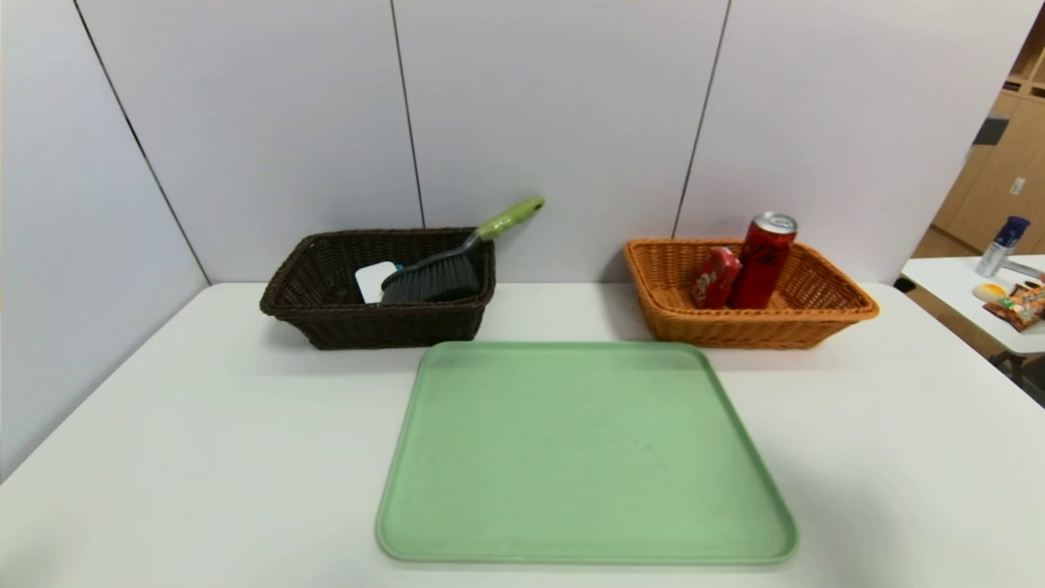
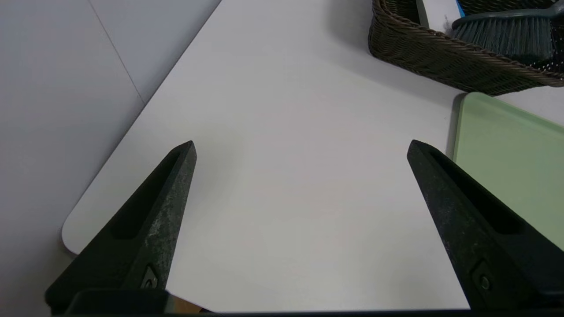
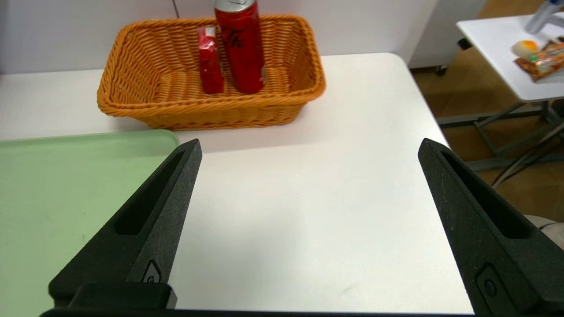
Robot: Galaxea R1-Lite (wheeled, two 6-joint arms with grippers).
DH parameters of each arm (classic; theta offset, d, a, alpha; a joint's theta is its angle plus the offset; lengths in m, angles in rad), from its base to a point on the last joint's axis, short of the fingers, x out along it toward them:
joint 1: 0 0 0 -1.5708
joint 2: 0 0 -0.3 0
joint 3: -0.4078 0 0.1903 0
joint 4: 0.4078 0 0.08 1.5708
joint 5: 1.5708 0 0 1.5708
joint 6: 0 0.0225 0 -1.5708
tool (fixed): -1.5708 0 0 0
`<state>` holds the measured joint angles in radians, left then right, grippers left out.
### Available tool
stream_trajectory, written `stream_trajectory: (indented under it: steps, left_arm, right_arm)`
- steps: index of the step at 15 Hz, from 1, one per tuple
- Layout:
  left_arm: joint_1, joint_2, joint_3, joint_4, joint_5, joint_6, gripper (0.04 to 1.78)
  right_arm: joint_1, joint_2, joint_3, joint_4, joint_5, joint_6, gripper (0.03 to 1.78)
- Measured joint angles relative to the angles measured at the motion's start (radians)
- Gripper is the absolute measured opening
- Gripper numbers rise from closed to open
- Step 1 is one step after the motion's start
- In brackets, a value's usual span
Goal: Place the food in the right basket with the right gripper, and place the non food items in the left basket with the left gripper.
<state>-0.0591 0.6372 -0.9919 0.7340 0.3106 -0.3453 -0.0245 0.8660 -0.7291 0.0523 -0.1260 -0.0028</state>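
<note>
The orange right basket [image 1: 824,314] [image 3: 132,101] holds the food: a tall red soda can [image 1: 762,260] [image 3: 240,44] standing upright and a red snack packet [image 1: 716,278] [image 3: 209,59] leaning beside it. The dark brown left basket [image 1: 359,322] [image 2: 423,48] holds a white case [image 1: 374,280] [image 2: 436,11] and a grey-bristled brush [image 1: 433,278] [image 2: 502,33], whose green handle [image 1: 510,218] sticks out over the rim. My left gripper [image 2: 300,147] hangs open over bare table near the left front. My right gripper [image 3: 308,147] hangs open over bare table in front of the orange basket. Neither arm shows in the head view.
A green tray [image 1: 584,453] [image 2: 506,149] [image 3: 53,176] lies mid-table with nothing on it. White wall panels close the back and left. A side table [image 1: 971,294] [image 3: 498,57] with a bottle and snacks stands off to the right.
</note>
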Motion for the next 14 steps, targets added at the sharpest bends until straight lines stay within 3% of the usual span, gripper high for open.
stream_trajectory:
  steps: [4,7,8,10,14]
  left_arm:
    - [0.022,-0.287,0.188,-0.004,0.001,0.07,1.69]
    - [0.048,-0.502,0.302,-0.026,-0.011,0.224,1.69]
    - [0.053,-0.546,0.334,-0.058,-0.018,0.269,1.69]
    - [0.059,-0.598,0.388,-0.169,-0.056,0.333,1.69]
    - [0.061,-0.631,0.434,-0.208,-0.08,0.375,1.69]
  right_arm:
    - [-0.06,-0.338,0.172,-0.011,0.004,0.0,1.69]
    - [-0.071,-0.511,0.269,-0.07,0.014,-0.001,1.69]
    - [-0.073,-0.537,0.288,-0.119,0.027,-0.001,1.69]
    - [-0.058,-0.568,0.28,-0.172,0.101,0.016,1.69]
    - [0.001,-0.641,0.244,0.009,0.138,0.015,1.69]
